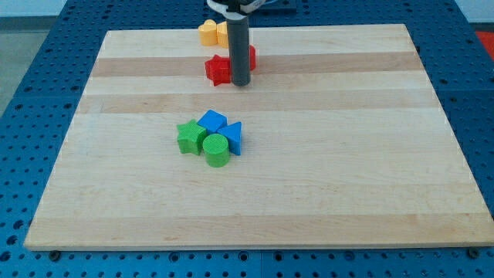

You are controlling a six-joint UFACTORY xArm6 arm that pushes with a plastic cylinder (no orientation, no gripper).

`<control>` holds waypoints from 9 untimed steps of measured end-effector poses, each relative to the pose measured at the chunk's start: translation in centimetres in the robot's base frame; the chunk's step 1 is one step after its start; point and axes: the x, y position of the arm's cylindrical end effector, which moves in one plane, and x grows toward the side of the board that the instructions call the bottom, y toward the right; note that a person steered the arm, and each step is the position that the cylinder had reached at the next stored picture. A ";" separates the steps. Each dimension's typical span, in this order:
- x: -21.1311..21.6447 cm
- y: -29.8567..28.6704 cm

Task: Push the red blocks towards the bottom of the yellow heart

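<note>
A red star block (218,69) lies near the view's top centre of the wooden board (347,154). A second red block (252,56) shows just behind the rod, mostly hidden by it. My tip (241,82) rests on the board right beside the red star, on its right. A yellow heart (207,32) sits at the board's top edge, above the red star. Another yellow block (222,32) lies next to it, partly hidden by the rod.
A cluster sits at the board's middle: a green star block (189,137), a green cylinder (217,150), a blue block (211,121) and a blue triangular block (233,137), all touching.
</note>
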 end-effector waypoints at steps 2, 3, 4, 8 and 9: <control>-2.7 -5.6; -3.7 -6.3; -1.0 -4.9; -5.6 9.8; -5.6 6.7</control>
